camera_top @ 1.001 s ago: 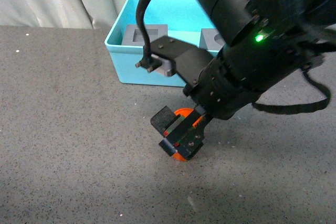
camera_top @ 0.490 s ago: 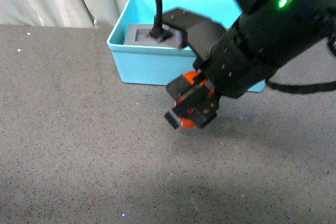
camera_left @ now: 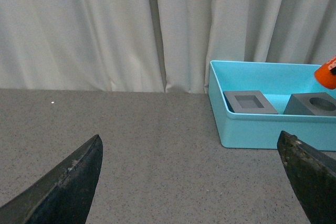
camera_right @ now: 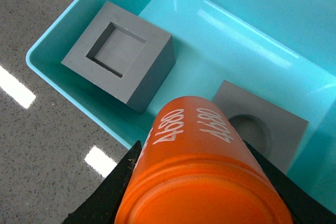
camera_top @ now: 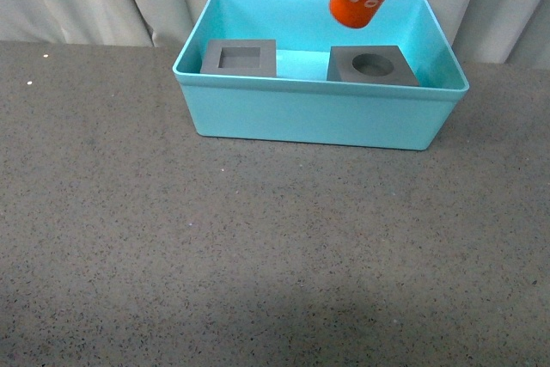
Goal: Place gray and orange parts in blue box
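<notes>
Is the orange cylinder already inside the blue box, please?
Not yet: the right gripper holds the orange cylinder in the air above the blue box.

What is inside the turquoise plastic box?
Two matte gray cubes: one with a square recess, one with a round recess. The orange cylinder hangs above the box in the right gripper. The floor between them is bare.

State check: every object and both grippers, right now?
blue box: upright, holds both cubes
square-recess cube: in the box, recess up
round-recess cube: in the box, recess up
orange cylinder: gripped, in the air over the box, not yet released
right gripper: shut on the orange cylinder
left gripper: open, empty
</notes>
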Available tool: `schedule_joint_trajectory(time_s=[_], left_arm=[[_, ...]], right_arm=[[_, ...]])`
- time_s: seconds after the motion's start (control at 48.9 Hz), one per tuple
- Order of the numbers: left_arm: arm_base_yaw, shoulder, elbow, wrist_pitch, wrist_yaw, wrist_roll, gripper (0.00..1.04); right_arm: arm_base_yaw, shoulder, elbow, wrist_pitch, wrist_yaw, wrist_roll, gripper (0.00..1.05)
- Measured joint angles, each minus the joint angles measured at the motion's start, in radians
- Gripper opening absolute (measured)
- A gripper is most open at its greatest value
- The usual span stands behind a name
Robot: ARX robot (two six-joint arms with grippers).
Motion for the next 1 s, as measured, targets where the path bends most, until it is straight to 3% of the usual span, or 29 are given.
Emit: schedule_joint_trajectory(time_s=[0.429,1.001], left_arm=[[0.0,0.0,0.0,0.0,0.0,0.0,0.98],[0.0,0.0,0.0,0.0,0.0,0.0,0.98]], right_arm=[[0.068,0.395,0.403,-0.171,0.071,0.05,0.44],[0.066,0.541,0.592,-0.308,0.087,0.049,0.44]])
